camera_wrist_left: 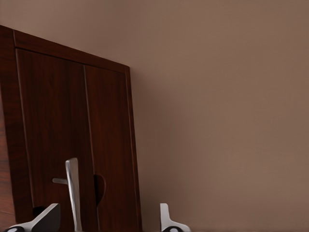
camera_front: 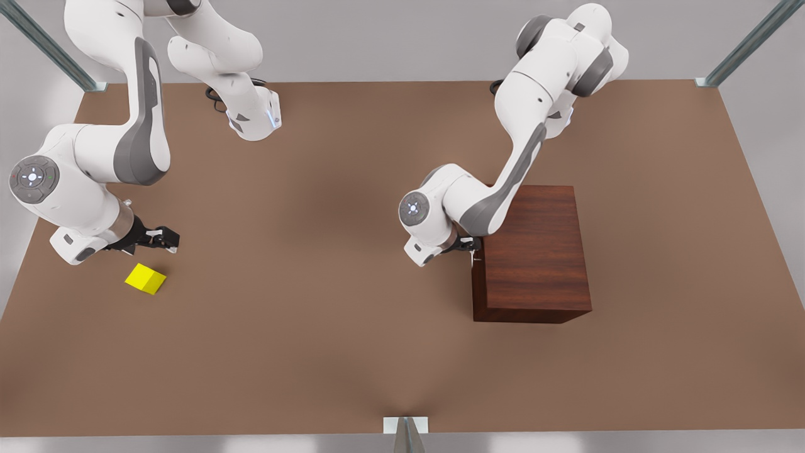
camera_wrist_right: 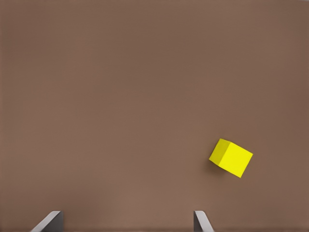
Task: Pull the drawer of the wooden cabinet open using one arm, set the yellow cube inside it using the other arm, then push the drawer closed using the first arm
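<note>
Drawer handle sits between left gripper's open jaws; right gripper open near yellow cube.

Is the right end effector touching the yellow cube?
Apart. In the right wrist view, bare table lies between the yellow cube and the open right end effector.

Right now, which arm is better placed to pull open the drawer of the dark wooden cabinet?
The left arm. Its gripper is open at the dark reddish-brown wooden cabinet, fingers either side of the thin silver bar handle. The right gripper, open, hovers near the small yellow cube, far from the cabinet.
</note>
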